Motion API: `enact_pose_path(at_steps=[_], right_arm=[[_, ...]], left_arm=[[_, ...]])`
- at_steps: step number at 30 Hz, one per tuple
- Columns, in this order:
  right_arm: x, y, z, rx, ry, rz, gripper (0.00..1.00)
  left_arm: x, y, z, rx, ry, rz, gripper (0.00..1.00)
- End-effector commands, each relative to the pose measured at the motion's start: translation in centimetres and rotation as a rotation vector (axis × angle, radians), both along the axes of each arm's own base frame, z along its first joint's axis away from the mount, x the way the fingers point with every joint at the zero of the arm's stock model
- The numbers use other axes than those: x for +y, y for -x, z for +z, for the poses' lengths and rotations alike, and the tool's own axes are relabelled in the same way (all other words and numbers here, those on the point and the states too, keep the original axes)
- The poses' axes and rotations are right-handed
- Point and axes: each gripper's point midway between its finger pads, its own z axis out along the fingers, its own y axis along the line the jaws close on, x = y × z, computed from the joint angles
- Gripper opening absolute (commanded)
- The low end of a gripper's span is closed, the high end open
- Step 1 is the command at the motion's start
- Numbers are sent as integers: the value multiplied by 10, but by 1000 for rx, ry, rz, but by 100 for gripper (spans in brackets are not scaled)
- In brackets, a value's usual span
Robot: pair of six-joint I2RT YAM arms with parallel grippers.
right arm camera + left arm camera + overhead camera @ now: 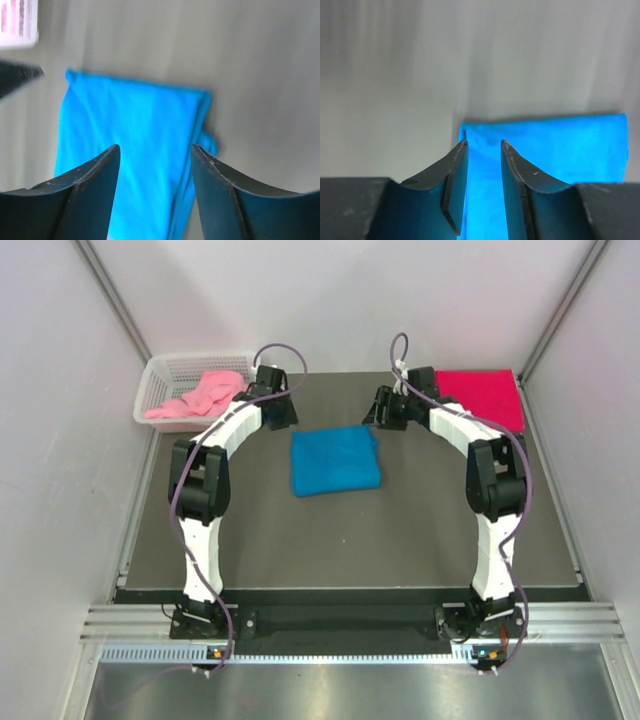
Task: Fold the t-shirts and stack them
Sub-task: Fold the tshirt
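Your blue t-shirt lies folded in the middle of the table. It looks like a flat, tidy square. Your red t-shirt lies folded in the far right corner. Your pink t-shirt is not folded yet. It sits in a heap in the white basket at the far left.

Your left gripper hangs near the far left corner of the blue t-shirt. Its fingers are a little apart and hold nothing. Your right gripper hangs near the far right corner. Its fingers are spread wider, and they hold nothing too. As far as I can tell, neither one touches the cloth.

I think the blue t-shirt should go on top of the red one next. Here is what could go wrong.

If you pinch only the top layer, the fold will fall open when you lift. Go low and catch all the layers.

If one arm lifts faster than the other, the shirt will tip and lose its shape.

In the right wrist view, a bit of cloth pokes out along the right edge. That loose bit could flop down and drag.

The red t-shirt is just behind your right arm. A wide swing could push it and spoil its fold.

Later, the pink t-shirt could catch on the holes of the basket. Then the basket could lift up with it or tip over.
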Motion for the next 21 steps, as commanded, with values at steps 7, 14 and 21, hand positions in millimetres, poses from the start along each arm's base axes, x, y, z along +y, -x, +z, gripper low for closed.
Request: enact_pose_path(at_steps=[7,14,21], right_arm=[[-8,83,32,21,-27,168,61],[-8,100,-1,84,-9,189,61],[-5,117,-40,155,-4,210,45]], left_arm=[[-37,65,41,-23,172,-203,35],[-47,91,-11,100,209,-234,34],[-41,100,-52,206,156,-215,33]])
